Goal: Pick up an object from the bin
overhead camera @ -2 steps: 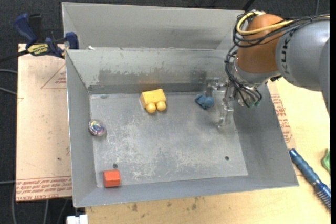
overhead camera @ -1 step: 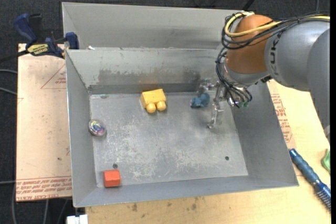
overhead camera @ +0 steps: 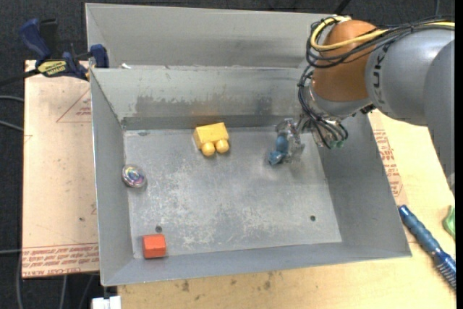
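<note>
My gripper (overhead camera: pixel 292 137) hangs low over the bin floor at the back right, under the orange wrist cover. A small blue thing (overhead camera: pixel 278 154) lies right at its tip, on its lower left side; whether it is touched or gripped I cannot make out. A yellow block with two round knobs (overhead camera: pixel 211 139) lies on the floor to the gripper's left, near the back wall.
A shiny round silver thing (overhead camera: pixel 134 176) rests by the left wall. A small orange-red block (overhead camera: pixel 154 246) sits in the front left corner. The arm comes in over the bin's right rim.
</note>
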### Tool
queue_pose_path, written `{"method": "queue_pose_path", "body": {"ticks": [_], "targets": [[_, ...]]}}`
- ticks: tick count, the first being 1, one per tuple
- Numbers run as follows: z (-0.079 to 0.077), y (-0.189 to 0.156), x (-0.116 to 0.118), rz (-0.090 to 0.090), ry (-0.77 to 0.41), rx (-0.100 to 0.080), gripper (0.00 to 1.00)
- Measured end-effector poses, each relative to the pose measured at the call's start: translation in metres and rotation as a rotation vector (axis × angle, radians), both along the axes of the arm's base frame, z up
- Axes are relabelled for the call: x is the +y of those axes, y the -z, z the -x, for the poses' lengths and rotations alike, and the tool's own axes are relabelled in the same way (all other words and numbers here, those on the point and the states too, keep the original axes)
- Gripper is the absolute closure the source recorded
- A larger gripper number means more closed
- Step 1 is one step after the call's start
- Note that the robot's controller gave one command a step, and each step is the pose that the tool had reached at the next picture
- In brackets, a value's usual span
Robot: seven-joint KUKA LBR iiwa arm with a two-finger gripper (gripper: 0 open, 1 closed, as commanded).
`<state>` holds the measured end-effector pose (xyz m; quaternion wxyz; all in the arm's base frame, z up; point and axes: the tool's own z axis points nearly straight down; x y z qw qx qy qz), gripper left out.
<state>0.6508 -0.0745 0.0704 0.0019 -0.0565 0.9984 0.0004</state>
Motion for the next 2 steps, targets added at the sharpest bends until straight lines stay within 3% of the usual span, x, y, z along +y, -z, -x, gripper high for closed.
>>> {"method": "queue_pose_path", "body": {"ticks": [1,2], "targets": [[-0.008,-0.107,-0.024,0.003,0.010,-0.010,1.00],[0.003,-0.173,-0.029,0.002,0.017,-0.009,1.00]]}}
